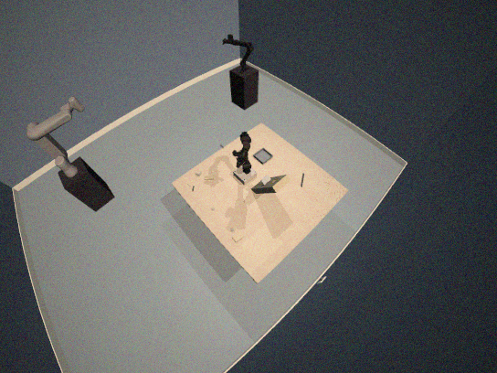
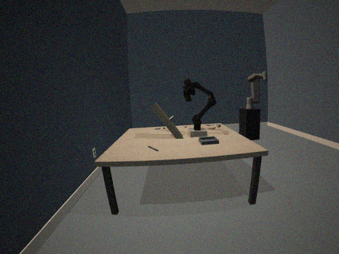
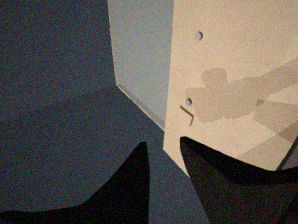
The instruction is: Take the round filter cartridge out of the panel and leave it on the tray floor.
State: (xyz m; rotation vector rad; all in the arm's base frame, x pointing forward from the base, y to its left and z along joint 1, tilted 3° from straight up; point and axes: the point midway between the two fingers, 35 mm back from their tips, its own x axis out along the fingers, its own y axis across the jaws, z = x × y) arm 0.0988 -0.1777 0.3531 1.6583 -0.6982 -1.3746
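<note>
The service panel [image 1: 264, 188] [image 2: 167, 121] stands tilted on the table beside the arm's base. A small pale piece [image 1: 267, 180] [image 2: 171, 117] sticks out from its face on the arm's side. I cannot make out the round cartridge or its slots in any view. The tray [image 1: 259, 160] [image 2: 209, 142] lies on the table near the base, and nothing can be made out in it. My gripper [image 2: 188, 99] [image 3: 163, 145] is partly open, with nothing between its fingers. It hangs high above the table, apart from the panel and the tray.
A thin dark rod [image 1: 302, 180] [image 2: 152, 148] lies beyond the panel. Small round bits [image 3: 199, 36] [image 3: 188, 102] and an angled piece [image 3: 192, 116] lie on the table. A pale arm [image 1: 50, 125] [image 2: 255, 90] and a dark arm [image 1: 248, 51] stand on pedestals off the table.
</note>
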